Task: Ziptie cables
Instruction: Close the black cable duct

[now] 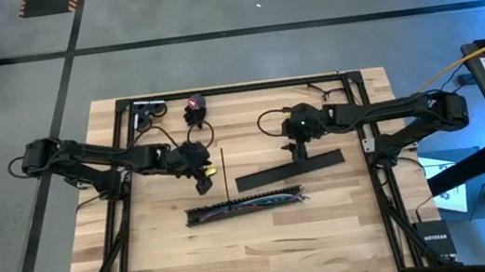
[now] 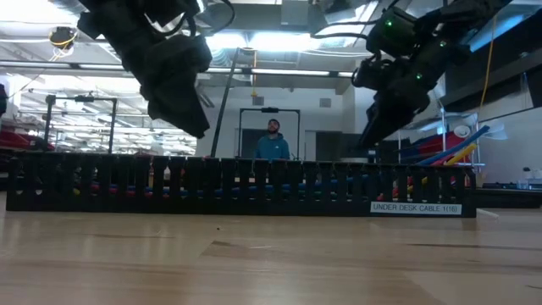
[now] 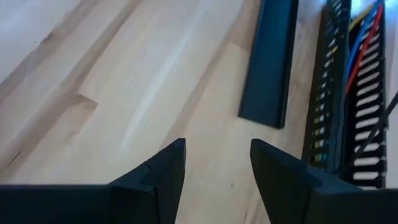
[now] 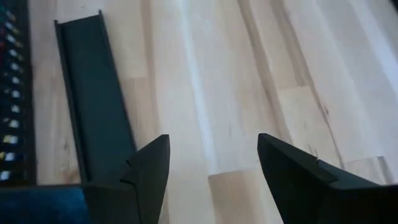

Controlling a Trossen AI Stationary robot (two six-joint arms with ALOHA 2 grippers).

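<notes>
Cables [image 1: 250, 204] sitting inside the long black slotted channel [image 1: 245, 207] near the middle of the table [image 1: 268, 255], red, blue and yellow strands showing through the slots in the left wrist view [image 3: 362, 43]. Same channel filling the low view [image 2: 241, 185] edge to edge, with a white label [image 2: 415, 207] reading "UNDER DESK CABLE" on its right end. Flat black cover [image 1: 289, 171] lying just behind the channel, tilted a bit, not touching it.

Left gripper [image 1: 200, 166] up off the wood, behind the channel's left end, fingers [image 3: 163, 171] spread apart with nothing between them, only bare table showing in the gap. Right gripper [image 1: 297, 148] hovering at the cover's far edge, also released, jaws wide and empty in the right wrist view [image 4: 214, 168], cover [image 4: 93, 93] just off to one side of it.

Thin dark strap, probably a ziptie [image 1: 224, 167], standing upright out of the channel right beside the left gripper. Too thin to be sure.

Person [image 2: 273, 141] in a blue top standing way back in the room beyond the table.
</notes>
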